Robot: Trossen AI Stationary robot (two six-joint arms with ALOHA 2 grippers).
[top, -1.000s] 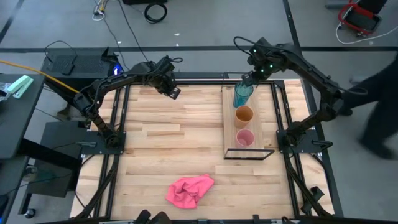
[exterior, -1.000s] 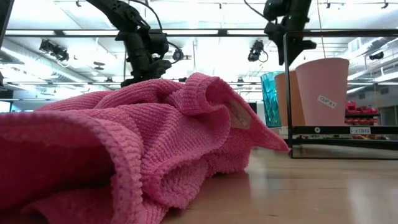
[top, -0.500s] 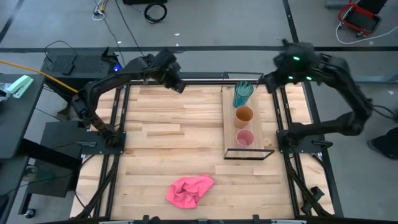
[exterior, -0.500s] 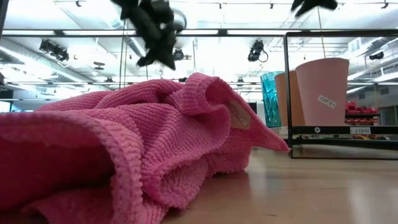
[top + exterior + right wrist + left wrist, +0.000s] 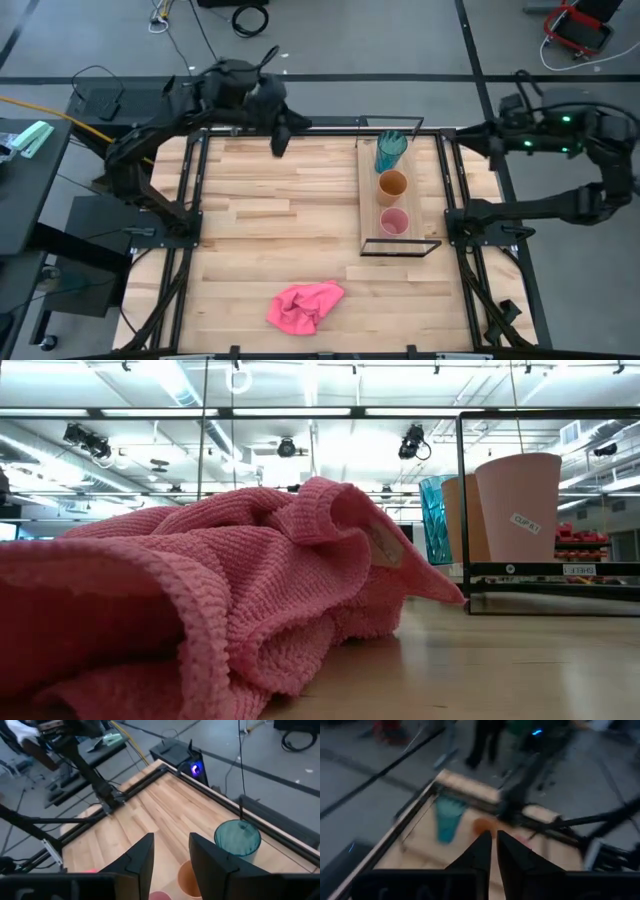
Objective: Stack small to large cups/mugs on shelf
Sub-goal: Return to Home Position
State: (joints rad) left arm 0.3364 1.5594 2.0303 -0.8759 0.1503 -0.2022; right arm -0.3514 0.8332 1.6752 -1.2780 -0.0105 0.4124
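Note:
Three cups stand upright in a row on the shelf [image 5: 372, 205], a light board with a black wire frame near the table's right side: teal cup [image 5: 390, 150] farthest, orange cup [image 5: 392, 185] in the middle, pink cup [image 5: 394, 221] nearest. Each rests on its base, apart from the others. My left gripper [image 5: 281, 138] hangs shut, high over the far edge, left of the shelf. My right gripper [image 5: 487, 134] is open, raised beyond the shelf's far right corner. The low view shows the cups [image 5: 520, 510] but no gripper.
A crumpled pink cloth [image 5: 305, 305] lies near the table's near edge and fills the low view's foreground [image 5: 200, 620]. Black frame rails run along the table's left and right sides. Bare planks [image 5: 270, 220] spread left of the shelf.
My right gripper has risen from over the teal cup and drawn back toward the table's right edge. My left gripper has lifted and swung toward the far edge, out of the low view. The three cups have stayed where they stood.

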